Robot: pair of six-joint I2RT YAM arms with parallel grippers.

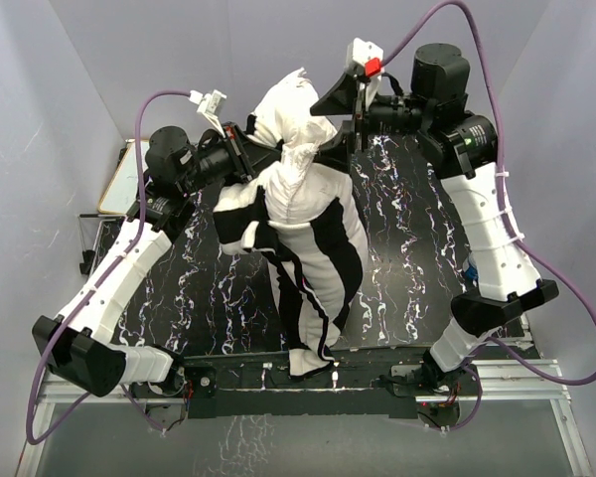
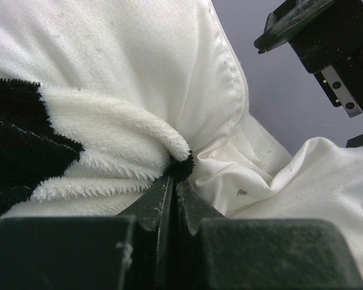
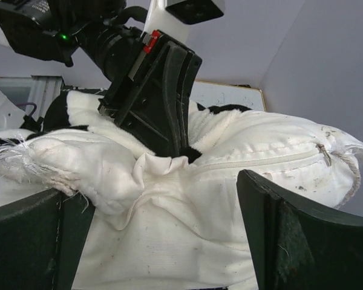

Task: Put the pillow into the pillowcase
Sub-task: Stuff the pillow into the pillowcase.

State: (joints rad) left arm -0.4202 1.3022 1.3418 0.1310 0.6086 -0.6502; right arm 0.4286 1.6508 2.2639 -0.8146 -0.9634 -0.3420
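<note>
The white pillow (image 1: 291,111) stands upright over the table, its top bunched and bare above the striped pillowcase (image 1: 323,243), which wraps its lower part and hangs toward the near edge. My left gripper (image 1: 244,141) is shut on the fluffy rim of the pillowcase (image 2: 109,130), right against the pillow (image 2: 169,60); its tips (image 2: 176,172) pinch a black tuft. My right gripper (image 1: 345,111) stands wide open beside the pillow top. In the right wrist view its fingers (image 3: 302,235) straddle the pillow (image 3: 260,160) without pinching it, facing the left gripper (image 3: 172,130).
The black marbled table (image 1: 407,229) lies under the hanging cloth. A small whiteboard (image 1: 119,179) leans at the far left by the grey wall. Grey walls enclose the back and sides. A metal rail (image 1: 517,373) runs along the near edge.
</note>
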